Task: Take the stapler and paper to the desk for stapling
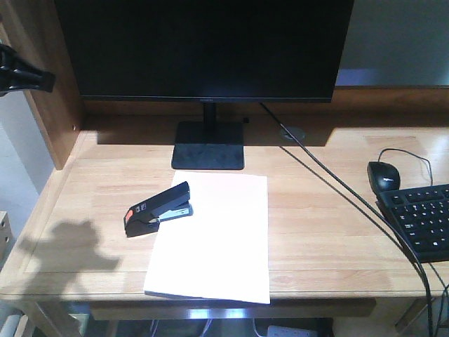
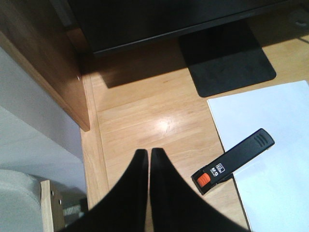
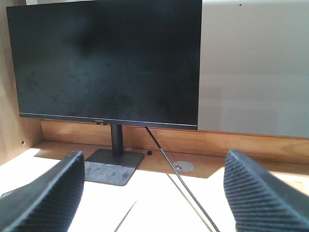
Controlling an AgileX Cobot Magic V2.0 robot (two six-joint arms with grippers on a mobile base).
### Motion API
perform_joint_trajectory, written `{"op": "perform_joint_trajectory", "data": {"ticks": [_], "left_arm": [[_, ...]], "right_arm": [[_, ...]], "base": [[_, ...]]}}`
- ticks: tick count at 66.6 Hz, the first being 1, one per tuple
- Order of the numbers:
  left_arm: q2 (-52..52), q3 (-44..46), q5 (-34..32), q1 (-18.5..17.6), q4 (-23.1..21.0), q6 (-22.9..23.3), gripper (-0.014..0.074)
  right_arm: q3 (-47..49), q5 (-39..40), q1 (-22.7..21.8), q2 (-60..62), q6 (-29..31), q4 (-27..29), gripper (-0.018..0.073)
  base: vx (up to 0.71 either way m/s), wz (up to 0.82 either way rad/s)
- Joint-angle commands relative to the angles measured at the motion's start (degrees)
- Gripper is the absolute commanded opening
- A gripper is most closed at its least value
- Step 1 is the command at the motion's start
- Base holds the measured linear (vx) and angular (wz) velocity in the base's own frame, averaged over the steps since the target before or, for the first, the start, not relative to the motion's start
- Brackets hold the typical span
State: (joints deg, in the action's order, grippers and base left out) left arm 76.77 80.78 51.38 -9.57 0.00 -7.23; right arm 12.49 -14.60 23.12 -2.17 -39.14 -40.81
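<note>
Stapler (image 1: 158,209) lies on the desk (image 1: 316,210), in front of the monitor (image 1: 203,45) and a little to the left of its stand (image 1: 208,145). It is black with an orange-red patch at its near left end. Its far end rests on the left edge of the paper (image 1: 217,235), and the patch end is over the bare wood. The paper is a white sheet, lying flat, with its far edge just before the stand and its near edge at the front rim of the desk.

My left claw (image 2: 148,155) is above the left part of the desk, near the brown side panel (image 2: 38,63). Its two black fingers (image 2: 128,193) are pressed together, with almost no gap, and they hold nothing. In this wrist view the stapler (image 2: 234,166) is to the right of the claw, apart from it, not touching.

My right claw (image 3: 154,193) is spread wide. Its ribbed fingers (image 3: 48,193) stand at both sides of the wrist view, and between them I see only the desk, the monitor and a black cable (image 3: 178,181). It holds nothing.

At the right side of the desk are a black mouse (image 1: 383,175) and a black keyboard (image 1: 421,221), well apart from the stapler and the paper. The cable runs from behind the monitor, past the keyboard, to the front right edge.
</note>
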Motion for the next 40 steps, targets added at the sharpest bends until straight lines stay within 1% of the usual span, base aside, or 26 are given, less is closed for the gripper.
{"op": "perform_joint_trajectory", "data": {"ticks": [1, 13, 17, 31, 40], "left_arm": [[-6.85, -3.66, -7.78, -0.16, 0.00, 0.77, -0.0007], [-18.99, -16.70, -17.82, -0.16, 0.00, 0.57, -0.0007], [-23.87, -20.54, -20.15, -0.16, 0.00, 0.57, -0.0007], [-37.79, -32.51, -26.04, -0.16, 0.00, 0.69, -0.0007], [-46.15, -39.24, -28.33, -0.16, 0.00, 0.76, -0.0007]], "right_arm": [[1.47, 3.09, -0.23, -0.60, 0.30, -1.06, 0.0563], [1.47, 3.16, -0.23, -0.60, 0.30, -1.06, 0.0563], [1.47, 3.16, -0.23, -0.60, 0.30, -1.06, 0.0563], [1.47, 3.16, -0.23, -0.60, 0.30, -1.06, 0.0563], [1.47, 3.16, -0.23, -0.60, 0.30, -1.06, 0.0563]], "base": [[0.00, 0.00], [0.00, 0.00], [0.00, 0.00], [0.00, 0.00], [0.00, 0.00]]}}
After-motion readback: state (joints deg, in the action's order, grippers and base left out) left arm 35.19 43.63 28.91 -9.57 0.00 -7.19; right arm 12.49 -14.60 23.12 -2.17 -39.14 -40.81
